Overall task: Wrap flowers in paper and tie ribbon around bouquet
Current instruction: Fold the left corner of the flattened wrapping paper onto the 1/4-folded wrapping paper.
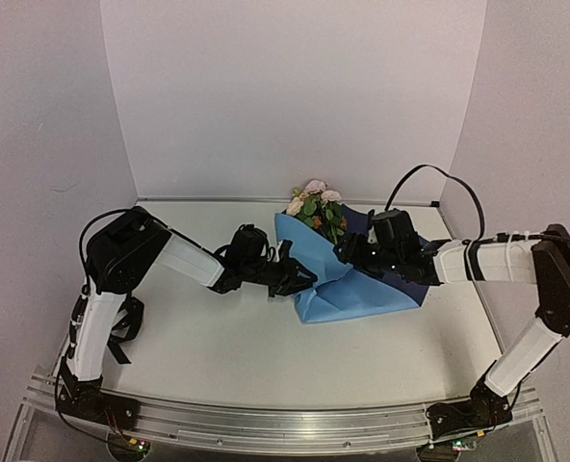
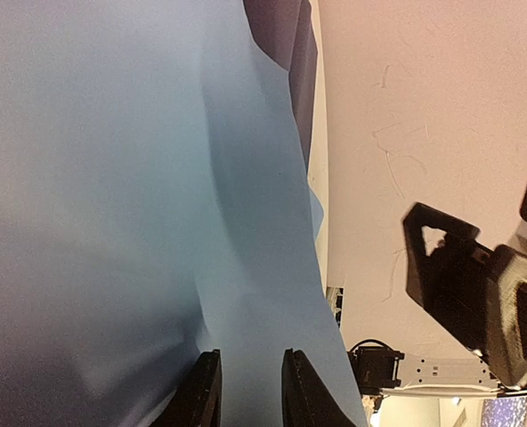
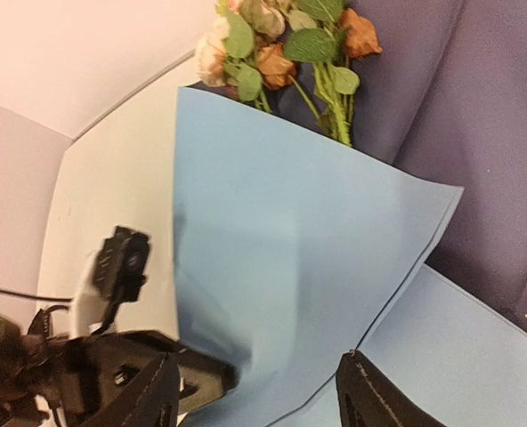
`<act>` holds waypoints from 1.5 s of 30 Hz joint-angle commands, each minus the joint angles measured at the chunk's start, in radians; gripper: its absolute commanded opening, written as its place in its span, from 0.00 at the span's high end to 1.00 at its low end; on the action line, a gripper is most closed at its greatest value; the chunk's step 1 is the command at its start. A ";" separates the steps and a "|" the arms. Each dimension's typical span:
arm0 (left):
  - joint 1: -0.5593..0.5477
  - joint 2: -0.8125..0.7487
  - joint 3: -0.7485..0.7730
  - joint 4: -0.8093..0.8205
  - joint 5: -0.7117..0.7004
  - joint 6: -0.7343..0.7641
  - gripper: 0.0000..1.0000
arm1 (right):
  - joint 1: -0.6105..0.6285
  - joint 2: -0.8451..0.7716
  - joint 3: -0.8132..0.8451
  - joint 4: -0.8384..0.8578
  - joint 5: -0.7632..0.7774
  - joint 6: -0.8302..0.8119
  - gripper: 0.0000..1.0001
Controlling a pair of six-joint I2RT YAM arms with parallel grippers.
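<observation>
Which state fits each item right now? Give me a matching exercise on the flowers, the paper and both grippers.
1 flowers
2 paper
3 left gripper
4 right gripper

A jaws wide apart above the paper
B heads poking out at the far end
C folded, light blue over navy
D at the paper's left edge

Pairs: 1-B; 2-C; 3-D; 4-A

Paper (image 1: 352,289): light blue on the folded-over face, dark navy underside. Flowers (image 1: 314,204): pale pink, cream, rust-brown heads; green leaves and stems. Table (image 1: 218,346): off-white.
</observation>
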 commanded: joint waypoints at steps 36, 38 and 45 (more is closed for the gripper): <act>0.050 0.124 0.173 -0.046 0.294 -0.124 0.71 | 0.333 -0.009 -0.131 0.056 0.110 -0.170 0.35; 0.051 0.132 0.176 -0.029 0.305 -0.151 0.71 | 0.350 0.000 -0.117 0.060 0.147 -0.191 0.35; 0.056 0.139 0.189 -0.077 0.317 -0.152 0.70 | 0.363 0.088 -0.036 0.047 0.196 -0.230 0.36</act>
